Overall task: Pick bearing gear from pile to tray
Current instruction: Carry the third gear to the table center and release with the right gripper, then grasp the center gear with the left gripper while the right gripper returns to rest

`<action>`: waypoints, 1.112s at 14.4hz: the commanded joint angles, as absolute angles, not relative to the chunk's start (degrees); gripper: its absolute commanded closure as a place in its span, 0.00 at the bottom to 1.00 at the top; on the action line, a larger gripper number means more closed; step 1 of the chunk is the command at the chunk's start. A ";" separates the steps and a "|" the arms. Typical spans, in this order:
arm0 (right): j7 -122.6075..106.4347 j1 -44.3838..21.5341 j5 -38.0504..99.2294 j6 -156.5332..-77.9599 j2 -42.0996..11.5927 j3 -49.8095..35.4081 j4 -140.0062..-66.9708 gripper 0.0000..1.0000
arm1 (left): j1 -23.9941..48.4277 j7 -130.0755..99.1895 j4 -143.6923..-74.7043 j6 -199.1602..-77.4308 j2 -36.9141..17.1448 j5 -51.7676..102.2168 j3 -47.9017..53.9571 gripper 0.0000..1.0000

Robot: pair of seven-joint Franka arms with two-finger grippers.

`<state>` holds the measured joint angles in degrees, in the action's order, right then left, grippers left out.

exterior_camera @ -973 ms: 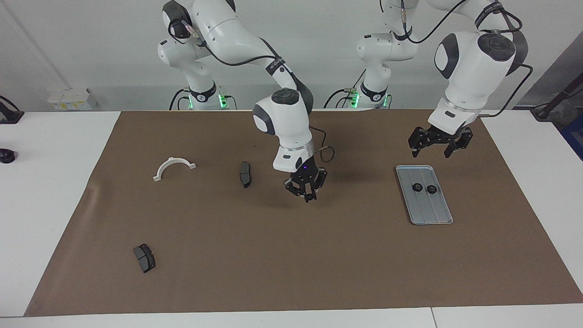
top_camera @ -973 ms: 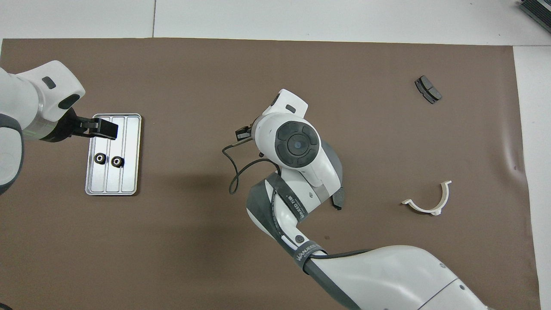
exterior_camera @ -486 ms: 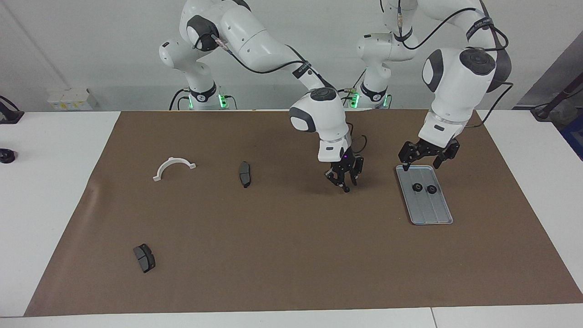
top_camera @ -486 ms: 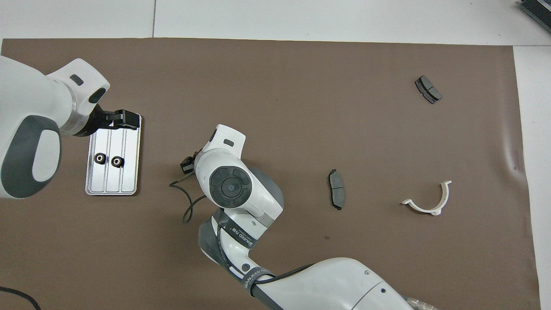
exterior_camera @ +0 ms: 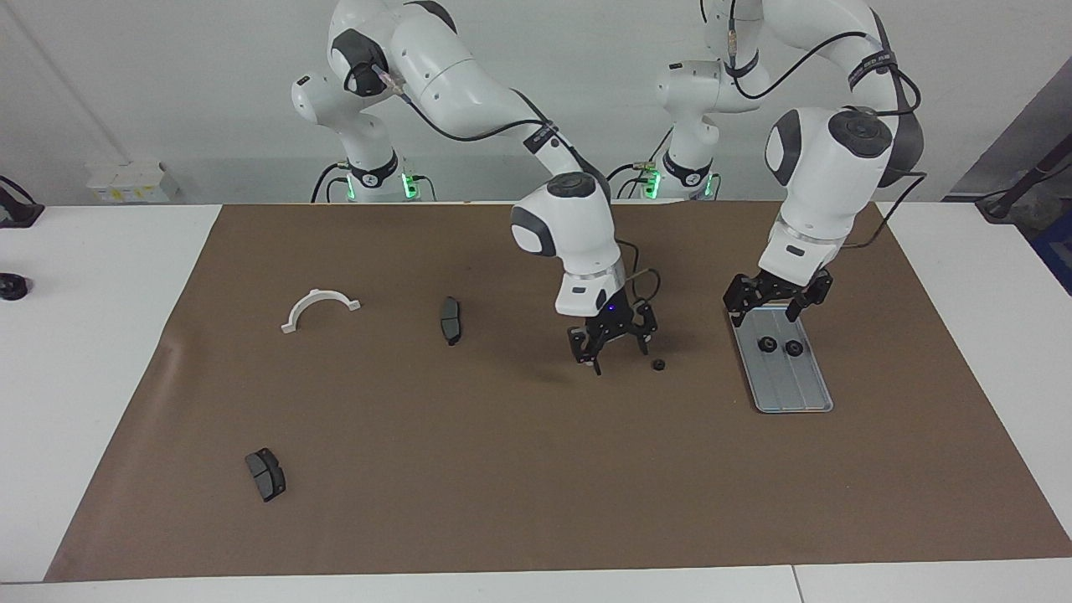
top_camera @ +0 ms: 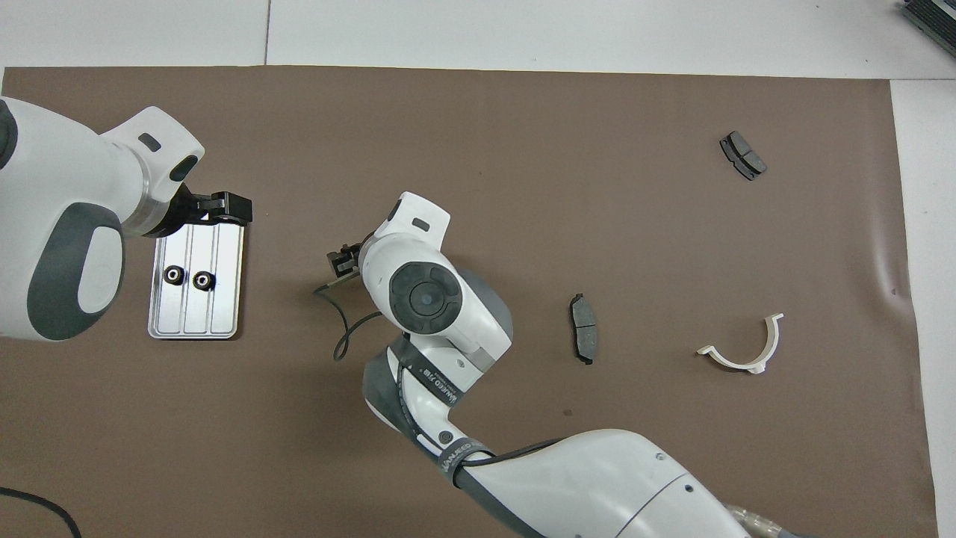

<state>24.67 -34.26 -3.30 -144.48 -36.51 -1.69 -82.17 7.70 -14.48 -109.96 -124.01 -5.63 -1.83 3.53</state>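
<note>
**Handling a small, hard gear that lies loose on the mat**

Lying flat on the brown mat [exterior_camera: 502, 469], a small black round gear [exterior_camera: 659, 365] sits short of the tray [exterior_camera: 796, 394] — beside it toward the right arm's end of the table, well apart from its rim. Two more gears [exterior_camera: 780, 345] rest side by side in the tray, in the half nearer the robots.

The right gripper [exterior_camera: 610, 347] hangs just beside the loose gear, on the side away from the tray, its fingers spread apart and holding nothing. The left gripper [exterior_camera: 775, 301] hovers over the tray's end farthest from the robots, also spread wide and empty.

By its look the gear is light, rigid and smooth — likely metal or hard plastic, not fragile. Being round and low, it may well roll or skid if nudged from one side, and could squirt out of a pinch that lands off-centre. The soundest hold, I judge, is from straight above, with the fingers closing across the outer rim on its widest line, low enough to catch its short wall. A firm squeeze should do no harm.

The remaining pile parts lie farther from the tray than the gear: a dark brake pad [exterior_camera: 450, 320], a white half-ring bracket [exterior_camera: 319, 308] and a second pad [exterior_camera: 265, 474].
</note>
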 commanded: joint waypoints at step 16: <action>9.84 -3.26 -0.44 -87.20 -5.90 -2.72 -86.83 0.03 | 18.81 -35.95 -117.33 -139.30 -16.79 -5.54 2.72 0.63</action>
